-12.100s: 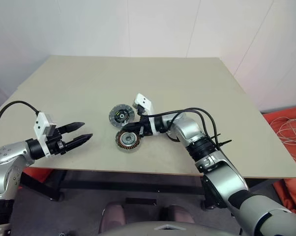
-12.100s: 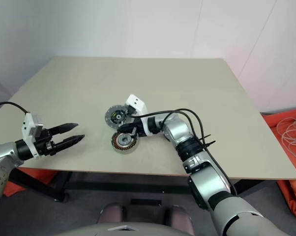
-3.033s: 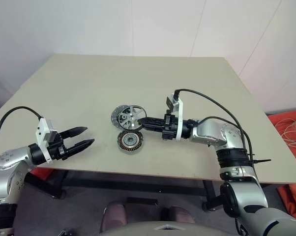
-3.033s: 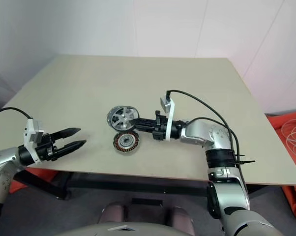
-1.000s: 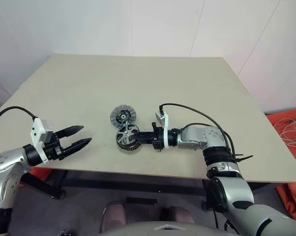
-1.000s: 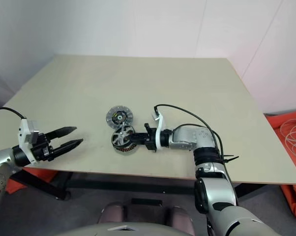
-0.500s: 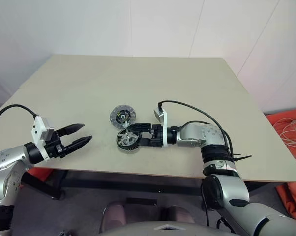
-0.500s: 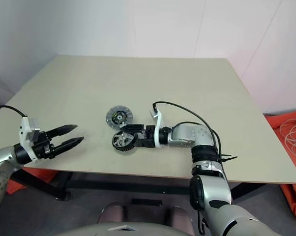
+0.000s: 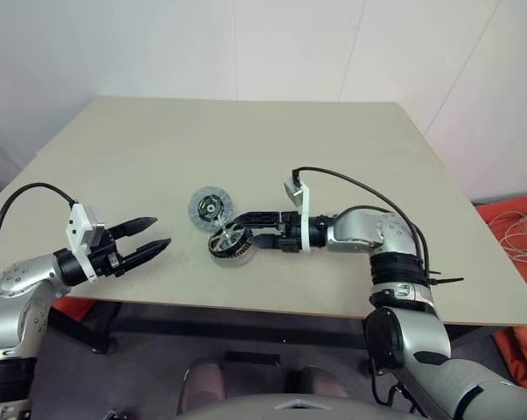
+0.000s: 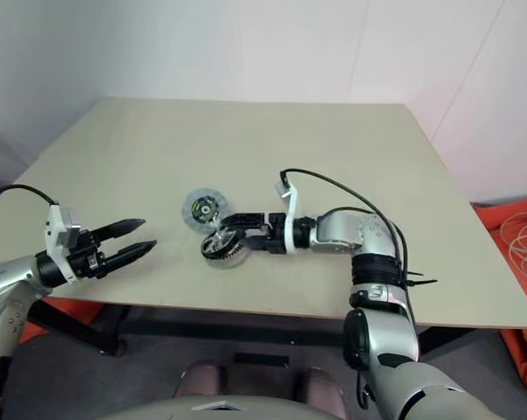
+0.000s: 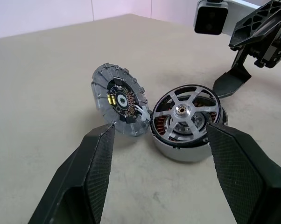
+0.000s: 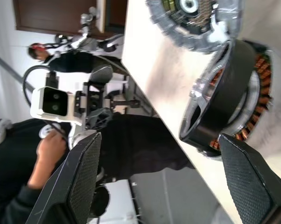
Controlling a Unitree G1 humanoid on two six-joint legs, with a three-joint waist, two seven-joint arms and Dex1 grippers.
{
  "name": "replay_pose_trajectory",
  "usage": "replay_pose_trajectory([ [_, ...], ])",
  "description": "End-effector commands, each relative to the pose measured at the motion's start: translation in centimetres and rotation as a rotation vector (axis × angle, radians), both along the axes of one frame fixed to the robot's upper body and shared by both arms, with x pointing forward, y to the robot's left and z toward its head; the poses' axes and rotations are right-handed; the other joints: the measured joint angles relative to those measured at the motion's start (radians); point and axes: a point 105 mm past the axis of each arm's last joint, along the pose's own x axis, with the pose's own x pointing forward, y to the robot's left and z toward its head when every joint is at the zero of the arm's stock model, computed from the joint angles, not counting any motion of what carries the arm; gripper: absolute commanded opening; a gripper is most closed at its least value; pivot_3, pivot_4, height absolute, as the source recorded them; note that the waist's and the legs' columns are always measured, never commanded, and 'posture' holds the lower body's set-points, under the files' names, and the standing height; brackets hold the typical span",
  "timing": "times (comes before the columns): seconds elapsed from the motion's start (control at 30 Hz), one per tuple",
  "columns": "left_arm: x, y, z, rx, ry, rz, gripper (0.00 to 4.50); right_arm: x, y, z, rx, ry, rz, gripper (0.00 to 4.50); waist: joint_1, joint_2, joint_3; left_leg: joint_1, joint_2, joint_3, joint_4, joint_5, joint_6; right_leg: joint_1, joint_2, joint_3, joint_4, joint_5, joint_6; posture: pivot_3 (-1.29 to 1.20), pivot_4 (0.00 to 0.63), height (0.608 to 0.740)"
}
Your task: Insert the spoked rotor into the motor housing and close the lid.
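The motor housing (image 9: 229,244), a squat ring with copper windings, stands on the table near its front edge. The spoked rotor (image 11: 184,111) lies tilted on it, only partly in, hub up. Beside it, the grey lid (image 11: 119,100) with its dark centre rests tilted, its edge touching the housing. My right gripper (image 9: 238,231) reaches in from the right and is open, with its fingertips at the right and back of the housing (image 12: 234,95) and nothing held. My left gripper (image 9: 160,234) hovers open to the left of the parts, pointing at them, its fingers (image 11: 91,172) wide apart.
The tan table (image 9: 351,149) stretches bare behind and to the right of the parts. Its front edge runs just below both grippers. Orange material with white cables (image 9: 517,236) lies on the floor at the right. A person's hand (image 12: 49,147) shows beyond the table.
My right gripper has opened and let go of the spoked rotor, which now leans tilted on the housing, and the gripper has risen a little. The left gripper stays where it was.
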Motion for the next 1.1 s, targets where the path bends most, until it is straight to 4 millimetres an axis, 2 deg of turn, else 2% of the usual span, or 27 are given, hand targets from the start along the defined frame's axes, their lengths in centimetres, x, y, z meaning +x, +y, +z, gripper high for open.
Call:
replay_pose_trajectory([
  [0.03, 0.2, -0.1, 0.7, 0.004, -0.036, -0.01, 3.34, -0.5, -1.1, 1.8, -0.047, -0.129, 0.044, 4.49, 0.0, 0.0, 0.0, 0.0, 0.0, 0.0, 0.0, 0.0, 0.0, 0.0, 0.0, 0.0, 0.0, 0.0, 0.0, 0.0, 0.0, 0.74],
  [0.13, 0.2, 0.1, 0.7, 0.01, -0.036, -0.007, 3.34, -1.4, -3.0, 1.1, -0.259, -0.239, 0.102, 4.49, 0.004, 0.0, 0.0, 0.0, 0.0, 0.0, 0.0, 0.0, 0.0, 0.0, 0.0, 0.0, 0.0, 0.0, 0.0, 0.0, 0.0, 0.74],
  [0.2, 0.3, 0.4, 0.8, 0.017, -0.037, -0.002, 3.34, -1.2, -4.0, 1.4, -0.34, -0.315, 0.107, 4.49, 0.004, 0.0, 0.0, -0.001, 0.0, 0.0, 0.0, 0.0, 0.0, 0.001, 0.0, 0.0, 0.0, 0.0, 0.0, 0.0, 0.0, 0.74],
  [0.33, 0.4, 0.6, 1.0, 0.025, -0.041, 0.0, 3.34, 0.1, -3.7, 2.6, -0.487, -0.694, 0.14, 4.49, 0.004, 0.0, 0.0, -0.003, 0.0, 0.0, 0.0, 0.0, 0.0, 0.001, 0.001, 0.0, -0.002, 0.0, 0.001, 0.0, 0.0, 0.74],
  [0.43, 0.5, 0.5, 1.0, 0.025, -0.043, -0.003, 3.34, 0.6, -2.4, 3.0, -0.396, -0.849, 0.166, 3.86, 0.003, -0.001, 0.0, -0.003, 0.001, 0.0, 0.0, 0.0, 0.001, 0.001, 0.001, 0.0, -0.004, -0.001, 0.002, 0.0, 0.0, 0.74],
  [0.6, 0.5, 0.0, 0.8, 0.02, -0.037, -0.015, 3.34, 1.2, -0.4, 2.1, -0.409, -1.099, 0.272, 2.1, 0.002, -0.002, 0.0, -0.005, 0.001, 0.0, 0.004, -0.002, 0.003, -0.001, 0.0, 0.0, -0.004, 0.0, 0.001, 0.0, 0.0, 0.74],
  [0.67, 0.5, -0.2, 0.8, 0.018, -0.037, -0.019, 3.34, 1.3, 1.0, 2.2, -0.377, -1.194, 0.306, 1.37, 0.001, -0.003, 0.0, -0.005, 0.0, 0.0, 0.004, -0.002, 0.003, -0.001, 0.0, 0.0, -0.002, 0.0, 0.001, 0.0, 0.0, 0.74],
  [0.73, 0.5, -0.2, 0.7, 0.018, -0.037, -0.02, 3.34, 1.6, 2.0, 2.3, -0.354, -1.24, 0.31, 0.67, -0.003, -0.003, 0.0, -0.004, 0.001, 0.0, 0.005, -0.002, 0.004, -0.001, 0.0, 0.0, -0.001, 0.0, 0.0, 0.0, 0.0, 0.74],
  [0.8, 0.5, -0.2, 0.7, 0.019, -0.036, -0.021, 3.34, 1.4, 3.2, 2.9, -0.252, -1.221, 0.296, 0.05, -0.005, -0.003, 0.0, -0.004, 0.001, 0.0, 0.004, -0.003, 0.005, -0.002, 0.0, 0.0, 0.002, 0.0, 0.0, 0.0, 0.0, 0.74],
  [0.93, 0.5, -0.1, 0.7, 0.02, -0.036, -0.02, 3.34, 1.9, 4.7, 3.4, -0.18, -1.227, 0.274, 0.05, -0.014, -0.003, 0.0, -0.003, 0.001, 0.0, 0.005, -0.003, 0.005, -0.002, 0.0, 0.0, 0.003, 0.0, 0.0, 0.0, 0.0, 0.74],
  [1.03, 0.5, -0.1, 0.8, 0.019, -0.038, -0.018, 3.34, 2.2, 5.5, 2.6, -0.194, -1.235, 0.286, 0.05, -0.02, -0.004, -0.001, -0.003, 0.001, -0.001, 0.006, -0.003, 0.005, -0.001, 0.0, 0.0, 0.003, 0.0, 0.0, 0.0, 0.0, 0.74],
  [1.1, 0.5, -0.1, 0.9, 0.019, -0.039, -0.017, 3.34, 1.9, 5.8, 1.4, -0.207, -1.223, 0.326, 0.05, -0.024, -0.005, -0.001, -0.003, 0.001, -0.001, 0.006, -0.003, 0.005, 0.0, 0.0, 0.0, 0.003, 0.0, 0.0, 0.0, 0.0, 0.74],
])
